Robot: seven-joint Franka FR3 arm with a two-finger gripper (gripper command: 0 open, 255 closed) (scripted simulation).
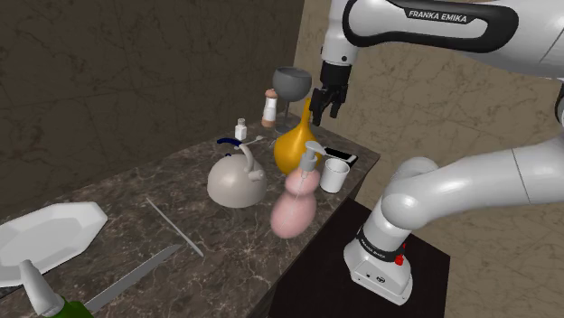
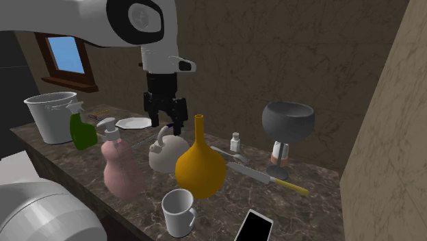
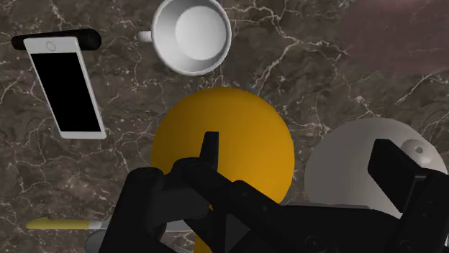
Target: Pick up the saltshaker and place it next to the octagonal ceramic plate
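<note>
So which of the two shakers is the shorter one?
The white saltshaker; the mill by the goblet is taller, with a brown top.

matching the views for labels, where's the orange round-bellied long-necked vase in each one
shoulder view: orange vase, right of centre, left of the white handled cup.
second exterior view: vase, lower centre, above the cup.
wrist view: vase next to the cup.
shared landmark: the cup.

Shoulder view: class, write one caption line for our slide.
Open gripper hovers above the orange vase on a cluttered stone counter; the saltshaker stands beyond the kettle, far from the octagonal plate.
</note>
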